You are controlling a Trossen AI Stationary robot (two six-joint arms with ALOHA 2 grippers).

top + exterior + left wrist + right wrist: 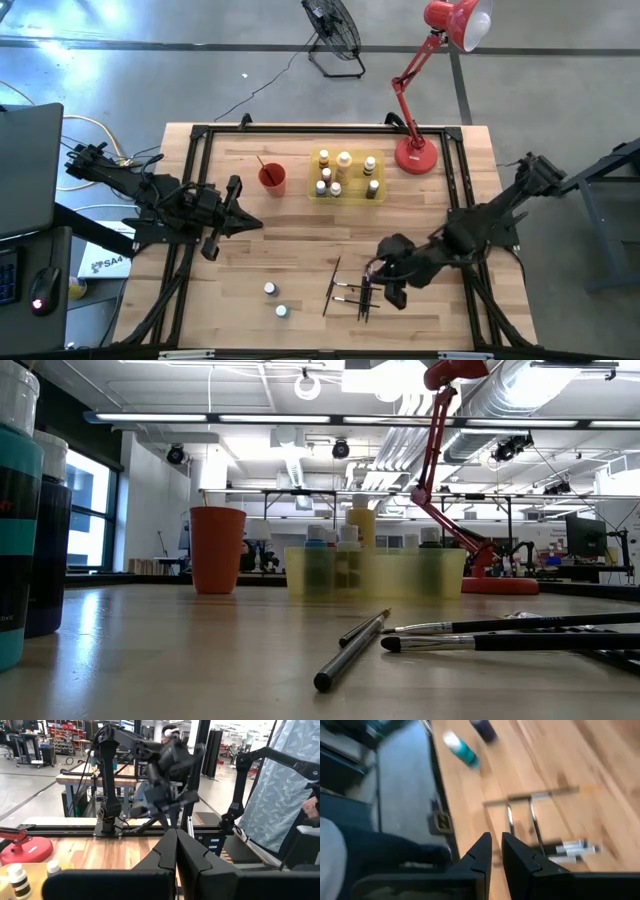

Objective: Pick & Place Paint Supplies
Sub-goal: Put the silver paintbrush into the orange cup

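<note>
the right gripper point(372, 290) moves high above the brushes point(350, 290) near the front edge of the table point(300, 240), its fingers point(517, 860) drawn close together with only a narrow gap between the tips; i cannot tell whether a brush is pinched there, since none shows between them in the right wrist view. the brushes lie flat on the wood in a loose cluster, one long handle angled away from the rest, several crossing near the gripper. to their left stand two loose bottles point(275, 300), upright and a little apart from each other (one teal-bodied, one dark, in the right wrist view). further back, the yellow tray point(347, 192) holds several more bottles point(345, 172) standing upright inside it, with the red cup point(272, 178) just beside its left end and a red lamp point(417, 155) on its right. the left gripper point(240, 222) waits at the table's left side, well apart from the supplies, its fingers point(165, 855) pressed together on nothing.
</note>
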